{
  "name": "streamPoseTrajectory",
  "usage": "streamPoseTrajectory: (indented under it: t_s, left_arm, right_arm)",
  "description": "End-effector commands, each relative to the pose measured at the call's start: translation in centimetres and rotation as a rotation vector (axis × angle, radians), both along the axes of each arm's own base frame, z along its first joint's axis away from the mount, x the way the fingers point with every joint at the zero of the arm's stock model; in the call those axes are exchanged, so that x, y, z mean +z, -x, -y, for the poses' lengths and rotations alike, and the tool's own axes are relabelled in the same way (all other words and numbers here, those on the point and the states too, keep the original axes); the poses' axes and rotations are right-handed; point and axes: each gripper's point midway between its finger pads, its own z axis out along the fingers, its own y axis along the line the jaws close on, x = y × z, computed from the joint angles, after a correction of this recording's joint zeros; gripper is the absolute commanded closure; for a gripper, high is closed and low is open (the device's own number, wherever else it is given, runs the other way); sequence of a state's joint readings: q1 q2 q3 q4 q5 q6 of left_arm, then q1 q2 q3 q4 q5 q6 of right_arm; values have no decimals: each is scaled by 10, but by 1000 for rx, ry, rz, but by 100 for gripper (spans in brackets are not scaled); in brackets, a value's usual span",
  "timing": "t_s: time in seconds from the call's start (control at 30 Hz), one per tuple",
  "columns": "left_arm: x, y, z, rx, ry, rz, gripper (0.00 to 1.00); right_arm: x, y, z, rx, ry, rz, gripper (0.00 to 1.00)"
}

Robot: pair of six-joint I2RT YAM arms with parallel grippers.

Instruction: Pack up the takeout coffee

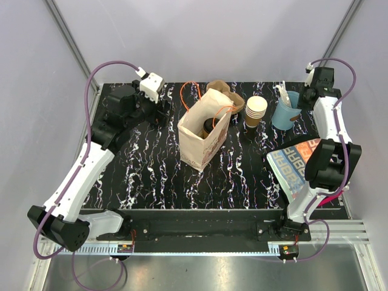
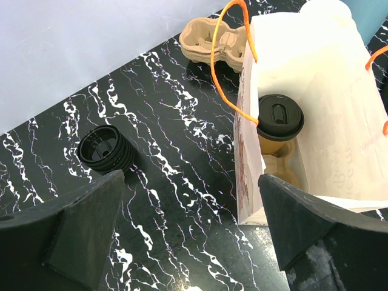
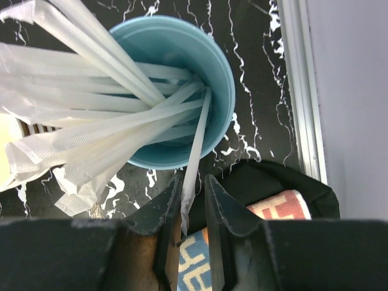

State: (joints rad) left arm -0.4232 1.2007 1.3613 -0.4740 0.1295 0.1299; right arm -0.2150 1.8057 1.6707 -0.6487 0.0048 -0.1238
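Takeout coffee [image 2: 279, 115] is already packed, lidded and upright inside the paper bag [image 2: 339, 139].
Beside the bag the left gripper [image 2: 191, 206] is held wide and empty. Farther back, the right gripper [image 3: 193, 203] is set narrow about a wrapped straw [image 3: 199, 139] in the blue cup [image 3: 221, 73]; a firm hold cannot be told.

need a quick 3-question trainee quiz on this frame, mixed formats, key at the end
1. True or false: the lidded coffee stands inside the bag.
2. What lies between the right jaws? A) a straw B) a loose lid C) a tan cup
3. Are the left jaws open or shut?
Key: 1 true; 2 A; 3 open.
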Motion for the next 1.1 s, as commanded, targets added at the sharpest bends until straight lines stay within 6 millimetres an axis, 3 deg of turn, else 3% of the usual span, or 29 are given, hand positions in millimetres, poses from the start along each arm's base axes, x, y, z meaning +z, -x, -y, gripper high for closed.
streamPoseTrajectory:
  t_s: [0.0, 0.4, 0.6, 0.83, 1.07]
  left_arm:
    - [11, -4, 6, -19, 37, 41, 1]
    - [9, -4, 6, -21, 38, 36, 1]
    - [8, -4, 7, -24, 38, 34, 1]
    - [7, -5, 7, -22, 37, 32, 1]
    - [7, -5, 6, -20, 34, 32, 1]
  right_arm:
    - [33, -14, 11, -16, 70, 91, 75]
    - [38, -21, 12, 0, 77, 113, 87]
    - [50, -19, 12, 4, 90, 136, 92]
    - [89, -4, 10, 6, 120, 203, 93]
    - [145, 26, 2, 25, 150, 293, 93]
